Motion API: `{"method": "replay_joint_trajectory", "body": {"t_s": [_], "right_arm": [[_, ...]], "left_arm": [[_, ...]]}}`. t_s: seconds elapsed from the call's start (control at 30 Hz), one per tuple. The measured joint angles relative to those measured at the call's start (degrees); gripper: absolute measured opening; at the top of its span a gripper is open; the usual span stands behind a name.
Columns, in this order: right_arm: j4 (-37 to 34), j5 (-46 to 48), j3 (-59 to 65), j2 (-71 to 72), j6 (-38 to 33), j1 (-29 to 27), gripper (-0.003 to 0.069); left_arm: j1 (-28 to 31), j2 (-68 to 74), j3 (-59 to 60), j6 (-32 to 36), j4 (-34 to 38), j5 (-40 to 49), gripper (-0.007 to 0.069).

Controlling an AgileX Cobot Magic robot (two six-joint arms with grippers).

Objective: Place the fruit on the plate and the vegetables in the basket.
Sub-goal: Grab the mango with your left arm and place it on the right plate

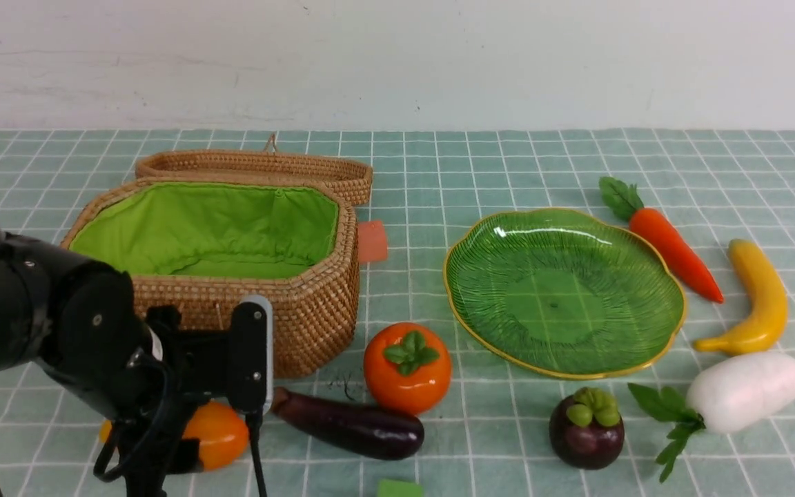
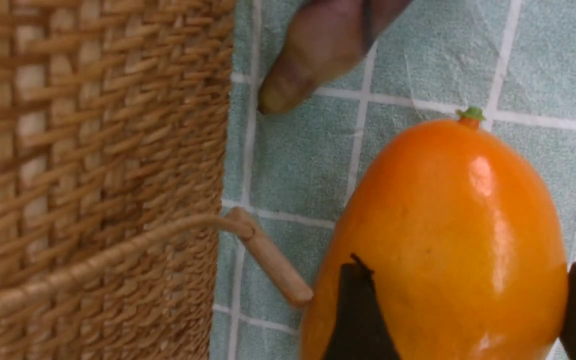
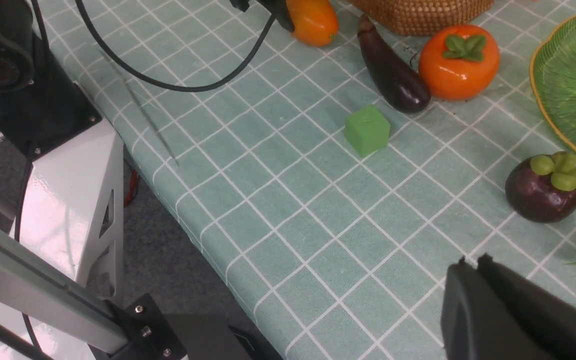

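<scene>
**A:** Where is the mango [image 1: 221,431] right now?

**B:** On the desk [image 1: 439,172], at the near left. It's just in front of the wicker basket [image 1: 315,310] and beside the stem end of the eggplant [image 1: 349,421]. The green plate [image 1: 563,290] is well apart from it, over to the right.

**A:** And the left jaws?

**B:** They stand wide apart, 1 on each flank of the mango's broad body. The wrist view doesn't show whether they press the skin, so I can't tell if it's gripped. The right jaws are closed together with nothing between them.

**A:** How will the mango handle?

**B:** My guess is a hollow plastic toy: light, stiff and very glossy, so slippery. The egg shape tapers, and a pinch away from the widest girth could squirt it out.

**A:** So where should it be held?

**B:** Across the short axis at the fattest part, squeezed firmly, since it shouldn't bruise. Mind the basket's wooden toggle [image 2: 273,265], just beside the fruit.
</scene>
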State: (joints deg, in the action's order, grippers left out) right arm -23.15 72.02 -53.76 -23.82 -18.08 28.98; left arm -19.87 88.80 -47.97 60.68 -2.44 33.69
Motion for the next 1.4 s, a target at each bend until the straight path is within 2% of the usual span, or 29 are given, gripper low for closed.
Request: {"method": "replay_joint_trajectory", "body": {"t_s": [0.37,0.47,0.57,0.67,0.8,1.0,1.2,1.4], "right_arm": [[0.0,0.0,0.0,0.0,0.1,0.0,0.0017],[0.0,0.0,0.0,0.0,0.1,0.0,0.0018],[0.0,0.0,-0.1,-0.1,0.1,0.0,0.002],[0.0,0.0,-0.1,-0.1,0.1,0.0,0.0022],[0.0,-0.4,-0.1,-0.1,0.1,0.0,0.0023],[0.0,-1.0,-0.1,-0.1,0.1,0.0,0.0023],[0.0,-2.5,-0.1,-0.1,0.1,0.0,0.0025],[0.3,-5.3,-0.1,-0.1,0.2,0.0,0.0029]], "left_arm": [[0.0,-0.2,-0.4,-0.2,1.6,3.7,0.0465],[0.0,-0.2,-0.4,-0.2,1.7,3.9,0.051],[0.0,0.6,0.7,-0.4,2.8,8.3,0.0628],[0.0,0.8,0.8,-0.4,3.0,8.7,0.0665],[0.0,0.8,0.8,-0.4,3.1,7.5,0.0657],[0.0,2.3,0.7,-0.4,2.8,7.0,0.0526],[0.0,2.5,0.3,-2.0,2.4,7.3,0.0525],[-1.1,-2.0,-4.3,-11.5,6.4,11.7,0.0525]]}}
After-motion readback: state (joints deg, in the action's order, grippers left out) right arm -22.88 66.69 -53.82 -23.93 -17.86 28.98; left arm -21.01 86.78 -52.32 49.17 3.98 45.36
